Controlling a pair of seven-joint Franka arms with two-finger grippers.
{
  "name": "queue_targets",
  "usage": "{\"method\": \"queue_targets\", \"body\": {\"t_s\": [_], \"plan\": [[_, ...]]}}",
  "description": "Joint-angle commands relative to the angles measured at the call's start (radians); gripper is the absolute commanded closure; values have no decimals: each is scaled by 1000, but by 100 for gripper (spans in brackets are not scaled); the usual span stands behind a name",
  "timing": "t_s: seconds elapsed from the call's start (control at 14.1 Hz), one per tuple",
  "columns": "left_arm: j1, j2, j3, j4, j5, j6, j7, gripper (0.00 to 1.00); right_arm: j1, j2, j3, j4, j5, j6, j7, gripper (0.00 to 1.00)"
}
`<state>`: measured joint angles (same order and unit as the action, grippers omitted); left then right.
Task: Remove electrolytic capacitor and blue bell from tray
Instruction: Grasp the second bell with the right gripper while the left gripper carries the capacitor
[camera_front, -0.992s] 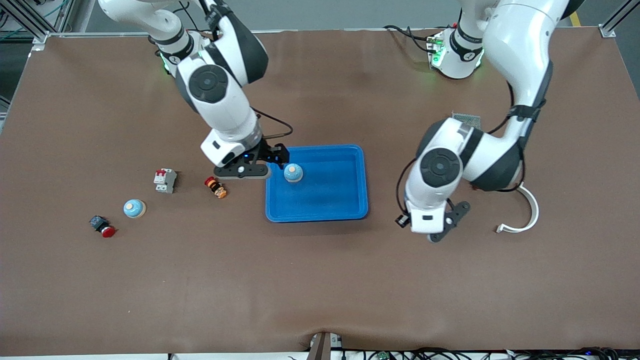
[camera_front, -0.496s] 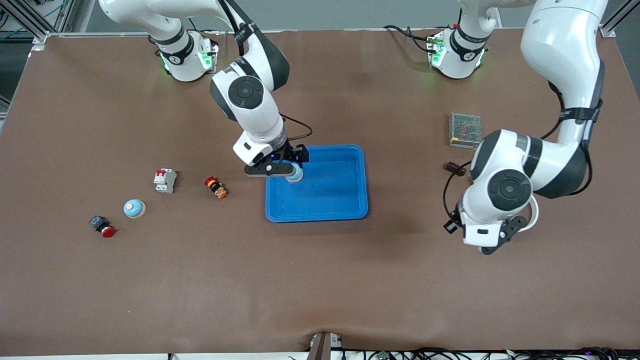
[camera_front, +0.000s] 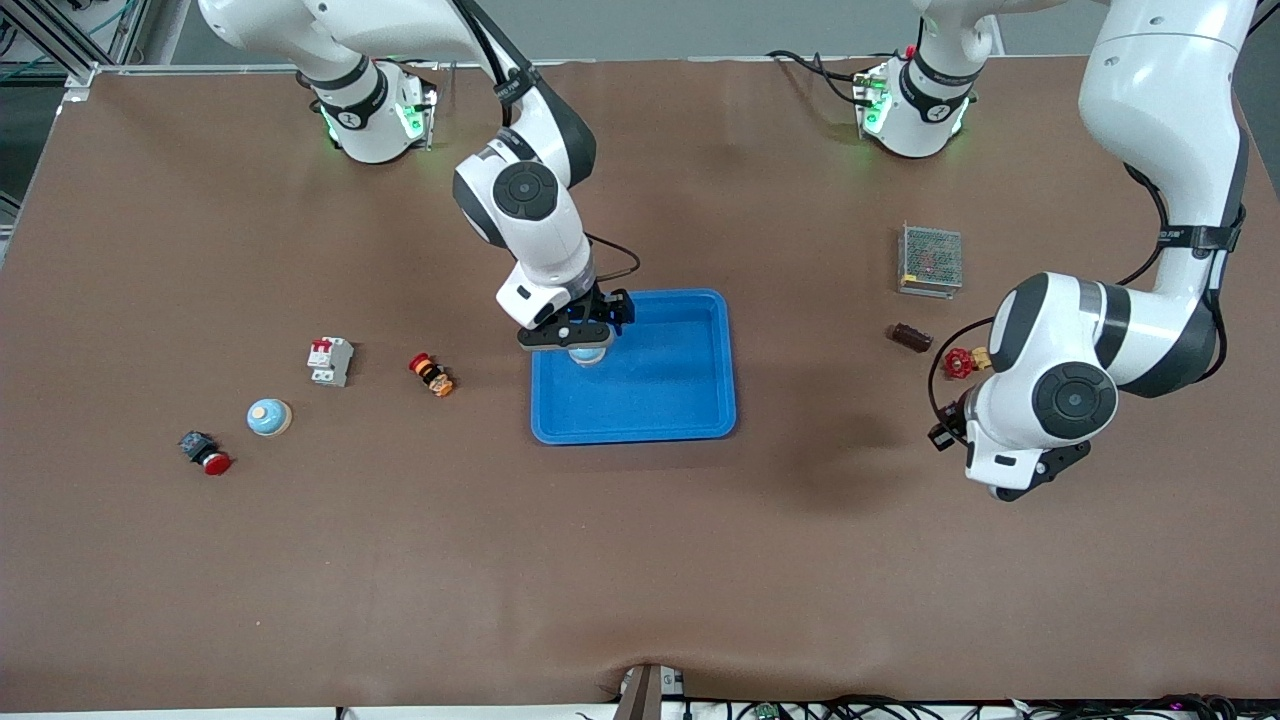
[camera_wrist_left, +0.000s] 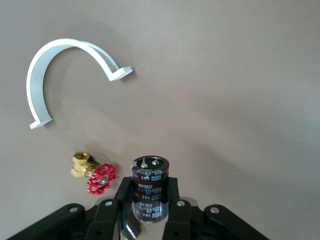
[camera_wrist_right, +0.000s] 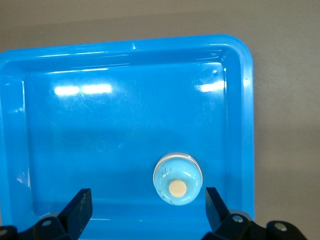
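My left gripper (camera_front: 1010, 487) hangs over the bare table near the left arm's end. In the left wrist view it (camera_wrist_left: 149, 189) is shut on a dark brown capacitor (camera_wrist_left: 148, 192) that stands between its fingers. My right gripper (camera_front: 578, 338) is open over the corner of the blue tray (camera_front: 730, 360) nearest the right arm's base. A light blue bell (camera_wrist_right: 177, 186) with a cream button sits on the tray floor (camera_wrist_right: 100, 115). It lies between the open fingers (camera_wrist_right: 80, 207), apart from both. In the front view the bell (camera_front: 589, 356) is mostly covered by the gripper.
A second blue bell (camera_front: 268, 417), a white breaker (camera_front: 330, 360), an orange-red part (camera_front: 432, 375) and a red push button (camera_front: 205, 453) lie toward the right arm's end. A dark cylinder (camera_front: 911, 337), red-handled valve (camera_front: 960, 362), mesh box (camera_front: 931, 260) and white arc clamp (camera_wrist_left: 55, 65) lie near the left arm.
My right gripper has moved from beside the tray to over the bell. My left arm has swung toward its own end of the table, uncovering the dark cylinder and the valve.
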<state>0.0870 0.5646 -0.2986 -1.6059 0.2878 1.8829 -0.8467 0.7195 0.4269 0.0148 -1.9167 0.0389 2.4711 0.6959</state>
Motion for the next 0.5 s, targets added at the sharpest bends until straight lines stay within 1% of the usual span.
{"method": "queue_targets", "body": {"t_s": [0.0,0.21,0.35,0.43], "plan": [[33,-34,-7,-66,19,21,29,100,17,27,-15,-42,-17,96,24,0],[43,-20,-5,-91,28,42,29,100,17,73,-16,-45,-49,135,24,0],[91,-6,-5,-124,89,94,28,100,17,90,-18,-45,-54,144,24,0],[115,3,-5,-138,93,131,28,100,18,96,-19,-45,-59,146,22,0]]}}
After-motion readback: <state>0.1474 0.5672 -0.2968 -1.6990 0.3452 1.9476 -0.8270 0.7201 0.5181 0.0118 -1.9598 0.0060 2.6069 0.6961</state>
